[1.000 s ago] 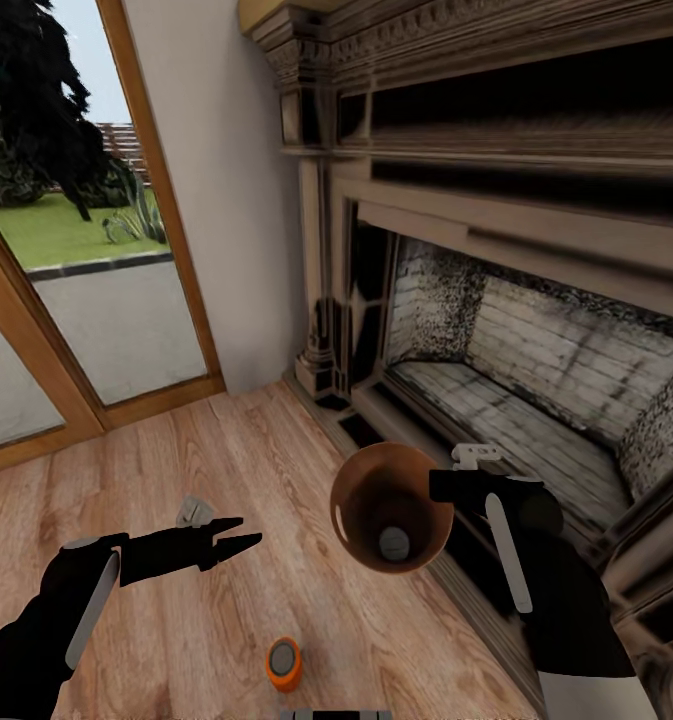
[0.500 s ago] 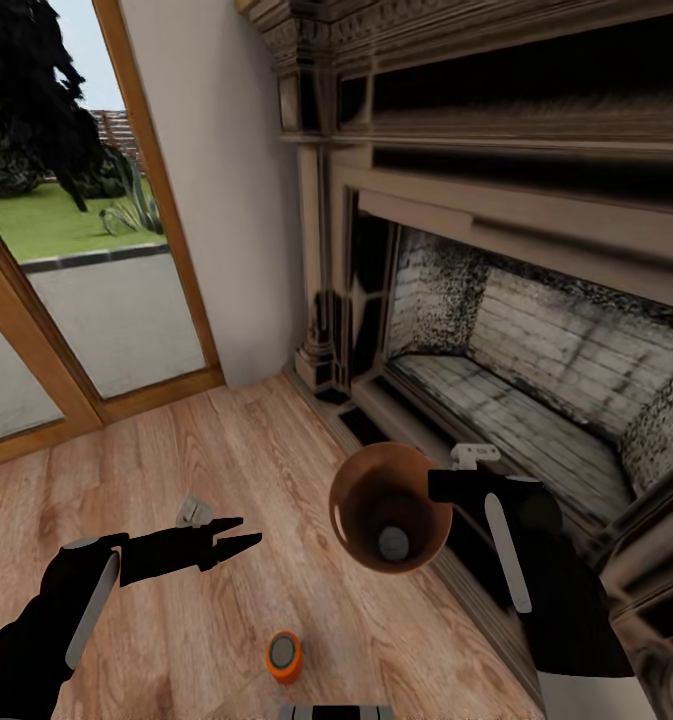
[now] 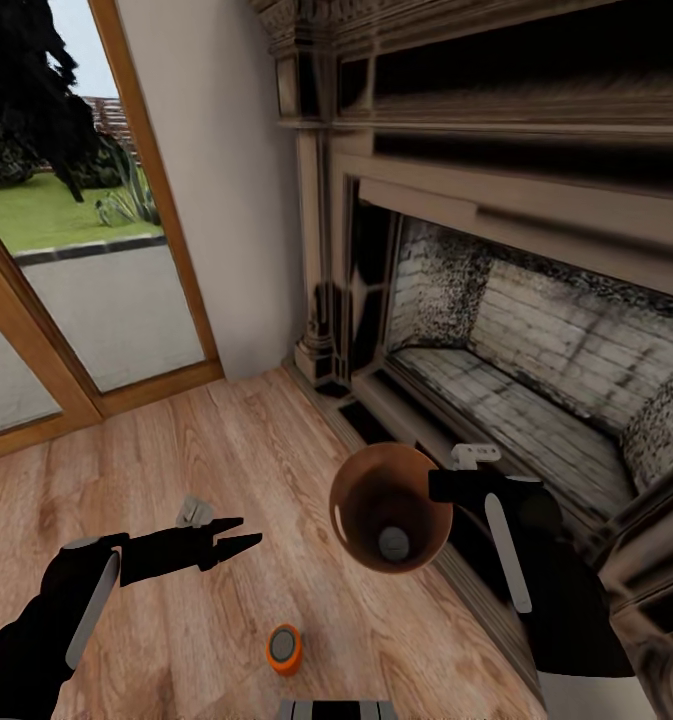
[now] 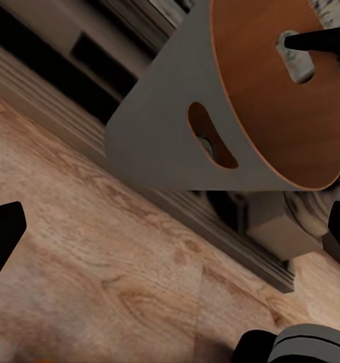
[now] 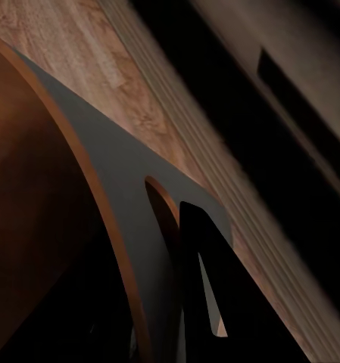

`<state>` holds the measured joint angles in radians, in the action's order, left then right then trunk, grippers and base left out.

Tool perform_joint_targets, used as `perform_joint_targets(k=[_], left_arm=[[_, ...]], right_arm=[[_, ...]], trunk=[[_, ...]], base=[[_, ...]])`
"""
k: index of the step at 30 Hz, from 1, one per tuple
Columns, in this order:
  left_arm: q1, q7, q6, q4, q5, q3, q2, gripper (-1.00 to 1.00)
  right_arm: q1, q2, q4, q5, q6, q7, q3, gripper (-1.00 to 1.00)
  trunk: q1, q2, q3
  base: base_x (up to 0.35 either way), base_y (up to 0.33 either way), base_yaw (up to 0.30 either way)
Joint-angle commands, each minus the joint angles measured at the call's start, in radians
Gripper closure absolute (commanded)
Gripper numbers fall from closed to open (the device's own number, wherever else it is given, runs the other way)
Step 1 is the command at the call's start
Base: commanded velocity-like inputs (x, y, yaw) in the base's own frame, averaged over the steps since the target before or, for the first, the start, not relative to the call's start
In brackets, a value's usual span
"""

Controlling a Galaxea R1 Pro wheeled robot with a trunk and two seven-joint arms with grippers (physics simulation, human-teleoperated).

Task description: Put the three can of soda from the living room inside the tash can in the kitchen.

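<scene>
Jaws: left gripper parted and empty; right gripper pinching the bin's rim.
Head view: bin aloft with one can inside, another can on the floor. Left wrist view: bin wall looks stiff, handle slot offers purchase. Right wrist view: one finger inside the bin, one outside.

You have a wood floor; one can stands on it, below your left gripper.
</scene>
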<state>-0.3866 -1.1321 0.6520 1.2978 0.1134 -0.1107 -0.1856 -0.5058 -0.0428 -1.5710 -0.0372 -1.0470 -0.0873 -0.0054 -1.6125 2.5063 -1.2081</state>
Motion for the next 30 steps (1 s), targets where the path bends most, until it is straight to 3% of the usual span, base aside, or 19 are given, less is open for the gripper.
perform_joint_targets(k=[1,30], left_arm=[[0.000,0.000,0.000,0.000,0.000,0.000,0.000,-1.00],[0.000,-0.001,0.000,0.000,0.000,0.000,0.000,-1.00]], right_arm=[[0.000,0.000,-0.001,-0.019,0.000,-0.002,0.000,1.00],[0.000,-0.002,0.002,-0.018,0.000,0.000,0.013,1.00]], trunk=[[0.000,0.000,-0.002],[0.000,0.000,-0.048]], base=[[0.000,0.000,0.000],[0.000,0.000,0.000]])
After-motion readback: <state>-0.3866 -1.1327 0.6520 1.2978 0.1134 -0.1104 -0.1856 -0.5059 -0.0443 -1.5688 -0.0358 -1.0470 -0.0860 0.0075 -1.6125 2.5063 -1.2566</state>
